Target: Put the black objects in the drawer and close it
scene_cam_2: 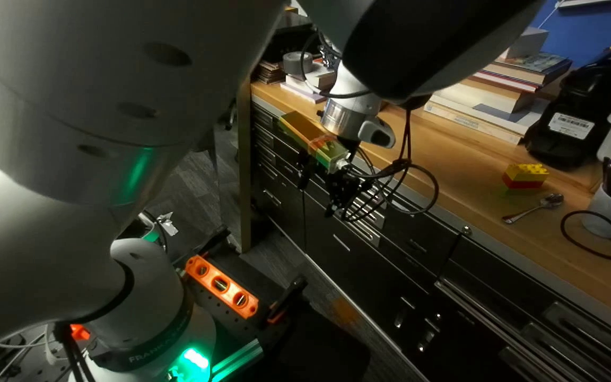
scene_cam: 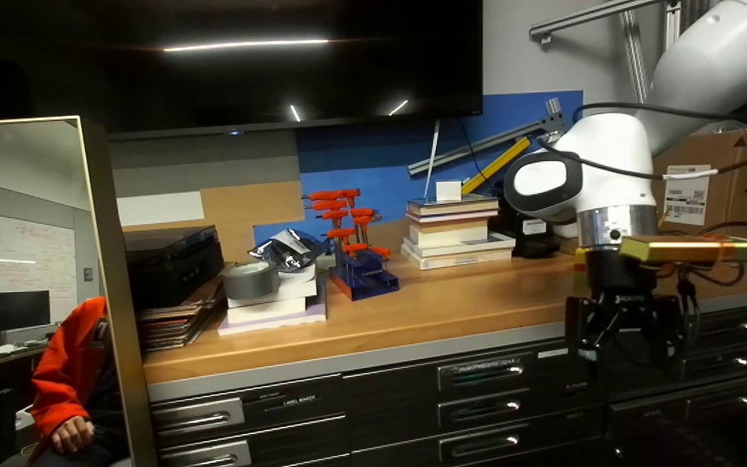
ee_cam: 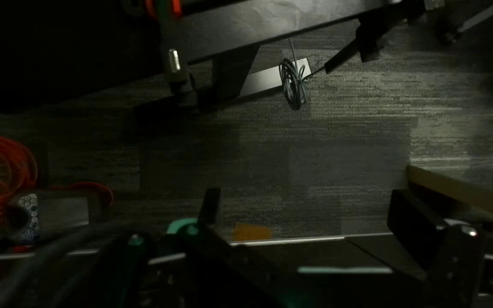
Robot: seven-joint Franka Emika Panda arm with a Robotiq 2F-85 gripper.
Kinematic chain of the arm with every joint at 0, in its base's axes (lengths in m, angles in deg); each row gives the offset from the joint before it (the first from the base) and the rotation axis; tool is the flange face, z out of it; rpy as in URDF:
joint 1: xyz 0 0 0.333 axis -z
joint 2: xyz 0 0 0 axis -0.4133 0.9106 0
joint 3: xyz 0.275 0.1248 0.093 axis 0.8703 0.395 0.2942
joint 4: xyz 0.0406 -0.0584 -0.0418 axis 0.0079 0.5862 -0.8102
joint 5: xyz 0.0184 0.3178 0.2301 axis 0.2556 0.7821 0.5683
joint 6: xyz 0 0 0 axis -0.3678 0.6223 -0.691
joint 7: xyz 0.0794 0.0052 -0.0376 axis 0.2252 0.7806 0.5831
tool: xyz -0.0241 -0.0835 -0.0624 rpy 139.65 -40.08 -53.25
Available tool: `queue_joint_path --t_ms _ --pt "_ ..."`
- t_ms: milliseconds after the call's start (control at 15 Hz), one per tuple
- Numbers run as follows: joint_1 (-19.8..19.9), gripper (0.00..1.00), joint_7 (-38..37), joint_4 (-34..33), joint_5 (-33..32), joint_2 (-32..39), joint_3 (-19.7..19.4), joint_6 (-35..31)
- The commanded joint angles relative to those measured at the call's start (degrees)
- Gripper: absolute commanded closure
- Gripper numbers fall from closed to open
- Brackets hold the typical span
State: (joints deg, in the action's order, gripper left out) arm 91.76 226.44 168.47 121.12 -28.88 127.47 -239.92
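My gripper (scene_cam: 626,350) hangs in front of the dark cabinet, just below the worktop's front edge. In the wrist view its two black fingers (ee_cam: 413,214) stand wide apart, and only floor and cabinet front show between them. The cabinet has several shallow drawers, among them an upper drawer (scene_cam: 393,395) and handles beside it; their fronts look closed. Pale handle strips (scene_cam_2: 372,212) show just behind the gripper in an exterior view. Which front is the drawer of the task I cannot tell. The black objects are hidden or out of view.
The wooden worktop (scene_cam: 477,295) bears book stacks (scene_cam: 454,227), a red-handled tool rack (scene_cam: 364,279) and a tape roll (scene_cam: 250,279). A black device (scene_cam_2: 565,116), toy bricks (scene_cam_2: 525,175), a spoon (scene_cam_2: 533,208) and a pen cup (scene_cam_2: 610,212) stand further along. Cables loop beside my wrist.
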Motion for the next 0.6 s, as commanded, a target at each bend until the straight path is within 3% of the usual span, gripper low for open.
queue_joint_path --t_ms 0,333,533 --pt "10.6 0.00 7.4 10.3 -0.2 -7.0 10.5 0.1" --pt "22.4 0.00 15.6 15.0 0.6 -11.2 25.8 -0.4" --pt "26.5 0.00 15.5 15.9 -0.1 -11.9 32.6 -0.4"
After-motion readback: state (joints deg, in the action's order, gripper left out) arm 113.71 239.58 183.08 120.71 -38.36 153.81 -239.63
